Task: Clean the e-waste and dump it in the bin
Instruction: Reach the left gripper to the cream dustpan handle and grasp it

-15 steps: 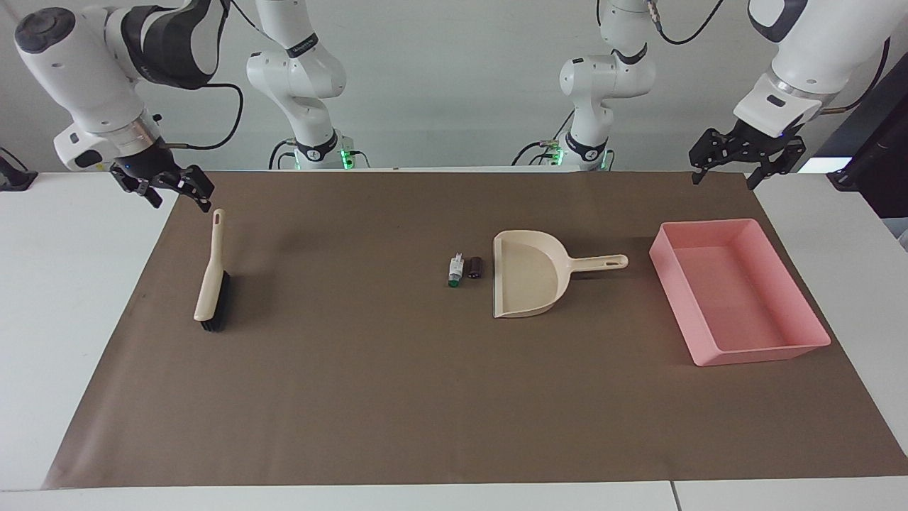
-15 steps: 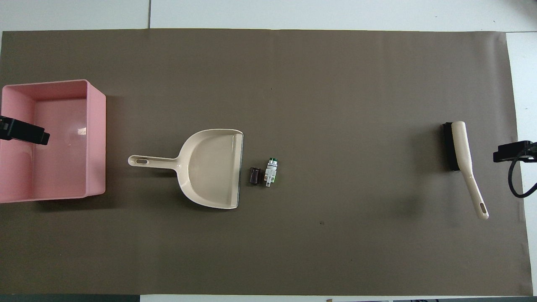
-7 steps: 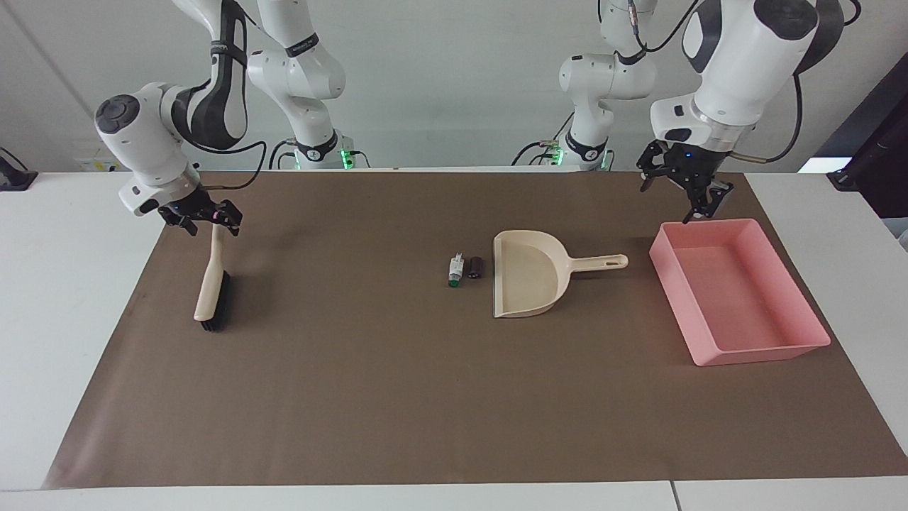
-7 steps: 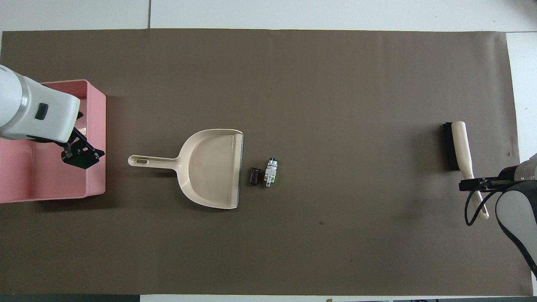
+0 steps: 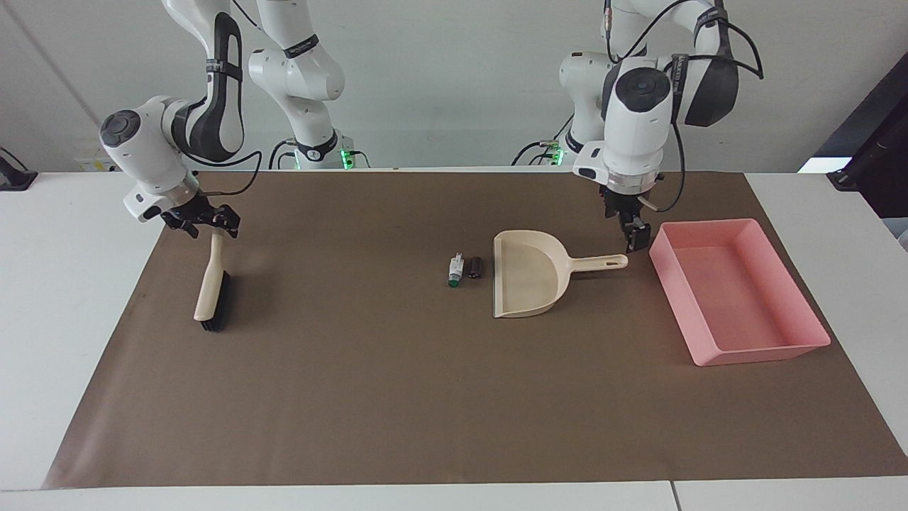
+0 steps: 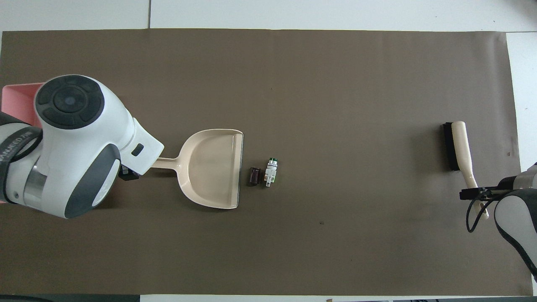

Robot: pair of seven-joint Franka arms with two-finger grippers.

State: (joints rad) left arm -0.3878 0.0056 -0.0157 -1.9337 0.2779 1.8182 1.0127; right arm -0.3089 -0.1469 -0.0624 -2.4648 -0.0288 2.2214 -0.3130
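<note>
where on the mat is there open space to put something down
Bare mat runs between the brush and the e-waste, and along the mat edge farthest from the robots. Crowded: the e-waste lies just off the dustpan mouth, and the left end effector hangs between the dustpan handle and the bin.

Both views bright and evenly lit from above; shadows soft and short, e.g. a faint one beside the brush [image 5: 211, 292] and the dustpan [image 5: 528, 282]. No glare on the brown mat [image 5: 397, 397] (matte surface). Focus sharp throughout, no motion blur, straight edges undistorted.
</note>
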